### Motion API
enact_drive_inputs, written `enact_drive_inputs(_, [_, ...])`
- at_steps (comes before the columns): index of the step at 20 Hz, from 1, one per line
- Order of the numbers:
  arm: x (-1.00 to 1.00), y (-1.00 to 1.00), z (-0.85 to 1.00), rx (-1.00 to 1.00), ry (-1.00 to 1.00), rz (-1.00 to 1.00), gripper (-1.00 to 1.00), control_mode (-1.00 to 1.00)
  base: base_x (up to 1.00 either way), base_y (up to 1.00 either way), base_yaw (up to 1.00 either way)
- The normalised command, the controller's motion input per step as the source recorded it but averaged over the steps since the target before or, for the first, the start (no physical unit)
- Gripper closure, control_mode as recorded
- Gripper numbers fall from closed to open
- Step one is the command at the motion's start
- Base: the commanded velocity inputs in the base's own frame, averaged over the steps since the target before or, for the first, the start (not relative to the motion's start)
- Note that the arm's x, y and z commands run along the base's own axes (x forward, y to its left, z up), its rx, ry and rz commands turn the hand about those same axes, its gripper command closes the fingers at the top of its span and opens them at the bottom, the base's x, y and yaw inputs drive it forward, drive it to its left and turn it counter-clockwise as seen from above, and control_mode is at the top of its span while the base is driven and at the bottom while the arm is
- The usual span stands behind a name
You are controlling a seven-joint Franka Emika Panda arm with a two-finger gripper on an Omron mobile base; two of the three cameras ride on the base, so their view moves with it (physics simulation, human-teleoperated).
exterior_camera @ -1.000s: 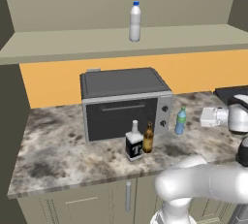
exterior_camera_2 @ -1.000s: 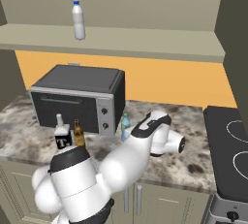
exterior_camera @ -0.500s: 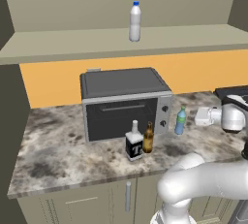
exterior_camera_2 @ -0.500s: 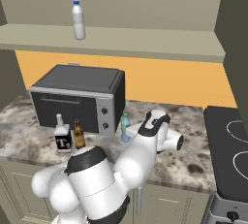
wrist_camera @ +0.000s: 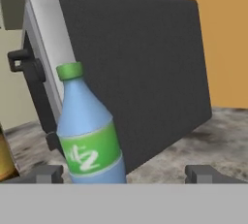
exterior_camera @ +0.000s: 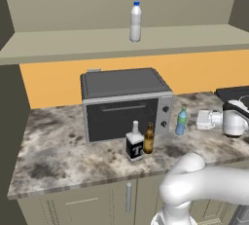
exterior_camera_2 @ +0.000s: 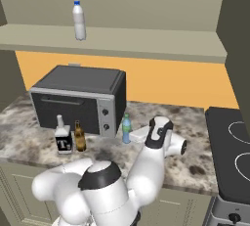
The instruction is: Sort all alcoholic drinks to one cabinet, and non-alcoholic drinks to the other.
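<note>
Pincer [wrist_camera: 124, 173] wide, holding nothing — my two finger tips stand well apart at the bottom of my hand view, with the blue green-topped bottle [wrist_camera: 88, 132] upright between them and nearer one tip. That bottle stands on the marble counter [exterior_camera: 58, 156] just beside the microwave [exterior_camera: 124, 102]. In front of the microwave, the square "T" bottle [exterior_camera: 134, 142] and brown beer bottle [exterior_camera: 148, 139] stand together. Up on the shelf [exterior_camera: 73, 44] — the white blue-capped bottle [exterior_camera: 135, 22].
</note>
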Motion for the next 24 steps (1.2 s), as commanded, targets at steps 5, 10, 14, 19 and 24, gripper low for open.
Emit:
enact_drive_inputs(5, [0.01, 0.00, -0.05, 0.00, 0.00, 0.02, -1.00, -1.00, 0.00, 0.00, 0.00])
enact_drive_inputs(10, [0.00, 0.01, 0.00, 0.00, 0.00, 0.01, -1.00, -1.00, 0.00, 0.00, 0.00])
enact_drive_inputs(14, [0.00, 0.11, 0.00, 0.00, 0.00, 0.00, -1.00, -1.00, 0.00, 0.00, 0.00])
enact_drive_inputs(19, [0.05, 0.08, 0.00, 0.00, 0.00, 0.00, -1.00, -1.00, 0.00, 0.00, 0.00])
enact_drive_inputs(24, [0.04, 0.00, 0.00, 0.00, 0.00, 0.00, -1.00, -1.00, 0.00, 0.00, 0.00])
